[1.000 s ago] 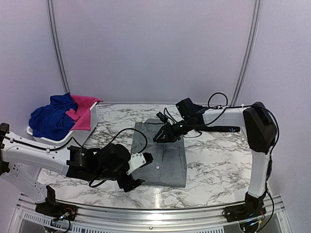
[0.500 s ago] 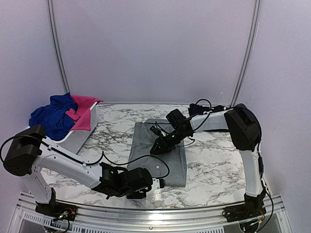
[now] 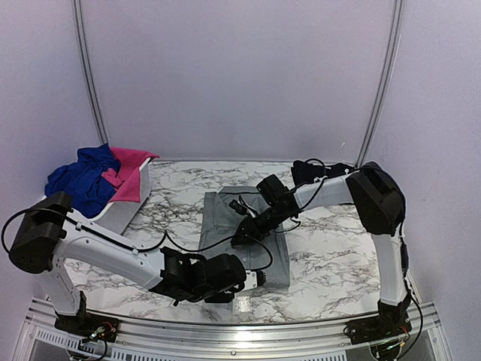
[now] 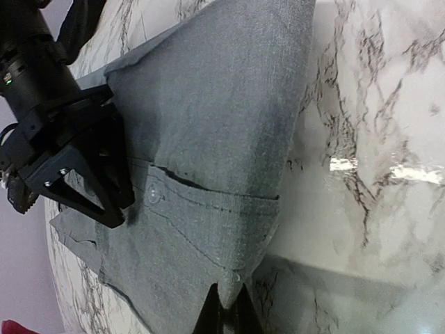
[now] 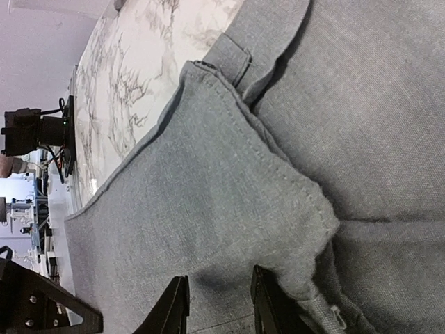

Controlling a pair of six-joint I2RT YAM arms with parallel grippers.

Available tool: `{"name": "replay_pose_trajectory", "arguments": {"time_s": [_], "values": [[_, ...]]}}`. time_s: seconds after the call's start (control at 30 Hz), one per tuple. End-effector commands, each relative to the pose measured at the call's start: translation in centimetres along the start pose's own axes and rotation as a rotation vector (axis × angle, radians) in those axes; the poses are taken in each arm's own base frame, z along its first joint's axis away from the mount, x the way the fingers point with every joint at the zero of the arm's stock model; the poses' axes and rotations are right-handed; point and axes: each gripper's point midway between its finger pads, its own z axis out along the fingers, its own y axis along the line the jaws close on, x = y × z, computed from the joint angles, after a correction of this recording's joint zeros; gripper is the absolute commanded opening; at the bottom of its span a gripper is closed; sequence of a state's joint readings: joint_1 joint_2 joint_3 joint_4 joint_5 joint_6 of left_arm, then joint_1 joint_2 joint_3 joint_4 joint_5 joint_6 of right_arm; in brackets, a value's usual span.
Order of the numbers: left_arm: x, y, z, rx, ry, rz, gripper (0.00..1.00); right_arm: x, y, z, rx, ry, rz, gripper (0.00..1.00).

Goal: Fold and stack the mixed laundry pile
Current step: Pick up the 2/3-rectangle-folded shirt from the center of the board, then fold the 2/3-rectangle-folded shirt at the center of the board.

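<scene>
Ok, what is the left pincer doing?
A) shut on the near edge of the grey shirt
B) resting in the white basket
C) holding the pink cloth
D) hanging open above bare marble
A: the left wrist view shows the left pincer closed on the near edge of the grey shirt.

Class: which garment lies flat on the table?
The grey button shirt; the royal blue cloth and hot-pink cloth sit heaped in the white plastic basket.

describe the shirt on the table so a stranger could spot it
In the middle of the marble table lies the grey shirt, folded flat into a rectangle. Unlike the blue cloth and pink cloth heaped in the white basket at the left, it is grey and spread out.
</scene>
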State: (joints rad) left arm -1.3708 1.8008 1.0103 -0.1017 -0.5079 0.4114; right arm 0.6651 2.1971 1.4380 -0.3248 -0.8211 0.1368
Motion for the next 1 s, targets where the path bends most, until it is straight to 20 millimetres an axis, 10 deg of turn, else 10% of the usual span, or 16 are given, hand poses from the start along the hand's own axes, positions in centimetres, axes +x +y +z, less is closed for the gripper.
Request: {"name": "replay_pose_trajectory", "arguments": {"time_s": [0.0, 0.37, 0.73, 0.97], "values": [[-1.4, -0.3, -5.0, 0.131, -0.064, -0.090, 0.00, 5.2, -0.2, 1.3, 0.024, 0.121, 0.042, 0.33], [-1.9, -1.9, -8.1, 0.236, -0.068, -0.198, 0.00, 1.1, 2.8, -1.7, 0.035, 0.076, -0.071, 0.39], [-3.8, 0.4, -11.6, 0.272, -0.101, -0.269, 0.00, 8.4, 3.4, 2.5, 0.009, 0.233, -0.063, 0.30], [-5.2, 5.8, -13.8, 0.248, -0.162, -0.342, 0.00, 14.4, 8.3, 4.2, -0.052, 0.313, -0.074, 0.28]]}}
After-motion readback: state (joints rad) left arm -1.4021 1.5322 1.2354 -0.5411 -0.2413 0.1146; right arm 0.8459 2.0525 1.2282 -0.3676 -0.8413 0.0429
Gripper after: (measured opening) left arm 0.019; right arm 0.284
